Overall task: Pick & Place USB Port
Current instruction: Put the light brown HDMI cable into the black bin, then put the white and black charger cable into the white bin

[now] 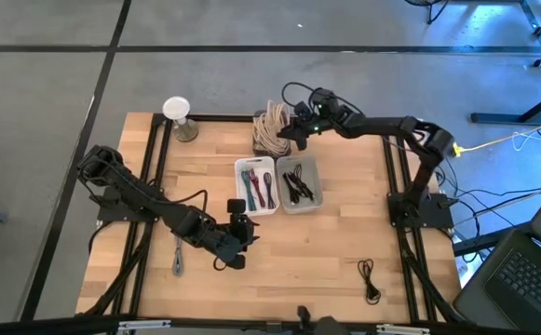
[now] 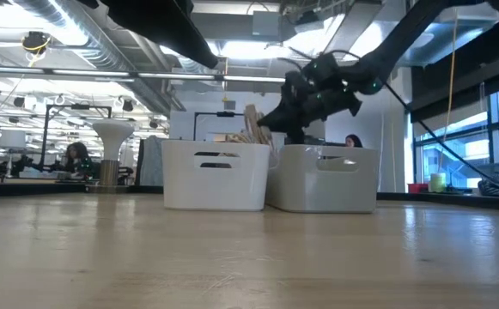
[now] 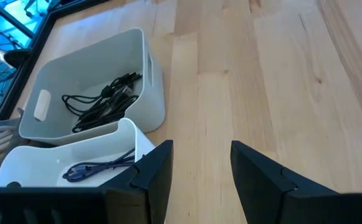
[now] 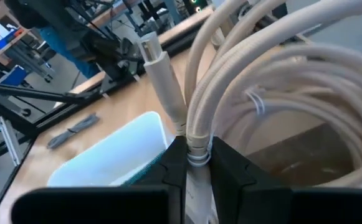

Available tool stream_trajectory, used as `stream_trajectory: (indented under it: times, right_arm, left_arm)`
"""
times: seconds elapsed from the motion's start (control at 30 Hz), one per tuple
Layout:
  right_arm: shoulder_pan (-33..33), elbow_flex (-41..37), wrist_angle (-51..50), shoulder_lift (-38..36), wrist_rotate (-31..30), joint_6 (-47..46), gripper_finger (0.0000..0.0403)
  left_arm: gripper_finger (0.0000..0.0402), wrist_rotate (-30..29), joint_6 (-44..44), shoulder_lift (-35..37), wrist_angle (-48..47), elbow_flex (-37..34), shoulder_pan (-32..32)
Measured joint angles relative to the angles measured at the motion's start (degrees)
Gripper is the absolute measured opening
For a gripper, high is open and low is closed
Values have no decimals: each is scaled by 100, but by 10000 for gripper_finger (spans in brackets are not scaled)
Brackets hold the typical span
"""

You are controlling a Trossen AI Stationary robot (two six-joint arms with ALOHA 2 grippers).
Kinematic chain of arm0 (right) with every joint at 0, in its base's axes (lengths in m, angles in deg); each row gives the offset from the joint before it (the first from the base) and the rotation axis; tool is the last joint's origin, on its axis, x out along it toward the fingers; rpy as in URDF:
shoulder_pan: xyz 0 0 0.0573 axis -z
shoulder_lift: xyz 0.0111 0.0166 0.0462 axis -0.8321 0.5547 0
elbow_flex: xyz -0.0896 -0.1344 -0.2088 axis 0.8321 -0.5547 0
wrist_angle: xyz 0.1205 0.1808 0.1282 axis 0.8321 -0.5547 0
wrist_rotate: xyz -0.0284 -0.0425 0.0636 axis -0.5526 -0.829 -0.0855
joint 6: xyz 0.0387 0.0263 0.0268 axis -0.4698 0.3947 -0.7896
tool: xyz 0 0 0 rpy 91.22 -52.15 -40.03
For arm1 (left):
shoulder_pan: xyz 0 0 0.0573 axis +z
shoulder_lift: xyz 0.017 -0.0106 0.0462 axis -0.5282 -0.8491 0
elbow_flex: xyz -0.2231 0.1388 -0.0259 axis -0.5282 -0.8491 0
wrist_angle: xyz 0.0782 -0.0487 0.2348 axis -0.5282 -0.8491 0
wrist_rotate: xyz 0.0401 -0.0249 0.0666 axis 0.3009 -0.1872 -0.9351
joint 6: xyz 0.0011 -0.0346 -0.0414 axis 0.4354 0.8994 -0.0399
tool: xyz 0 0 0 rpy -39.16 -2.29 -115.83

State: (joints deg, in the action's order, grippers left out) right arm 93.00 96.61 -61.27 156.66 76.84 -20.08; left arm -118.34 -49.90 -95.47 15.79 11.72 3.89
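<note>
Up by the worktop's far edge, the right pincer [image 4: 195, 163] was clenched on a ribbed cream cable [image 4: 200, 134] from the looped bundle [image 1: 270, 130]. Two smooth white plastic bins [image 1: 255, 189] sat mid-worktop, crowding that bundle. Just in front of the bins, the left pincer [image 3: 199, 171] hung released over bare wood.

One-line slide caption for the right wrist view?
Right hand shut on a white cable from the coiled bundle, white bin below.

The white bins [image 2: 270, 176] hide their contents in the low view.
</note>
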Motion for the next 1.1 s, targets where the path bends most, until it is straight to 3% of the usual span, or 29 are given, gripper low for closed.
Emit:
stream_trajectory:
  times: [0.33,0.63,0.9,1.1]
  right_arm:
    - [2,0,615,824,399,-301,42]
    - [0,7,660,912,402,-434,48]
    - [2,-4,680,916,341,-540,188]
    - [15,-4,714,916,-60,-500,231]
  left_arm:
    - [152,4,-13,0,5,0,0]
    - [152,7,-13,0,5,0,0]
    - [152,12,-10,0,4,0,0]
    - [152,17,-4,0,5,0,0]
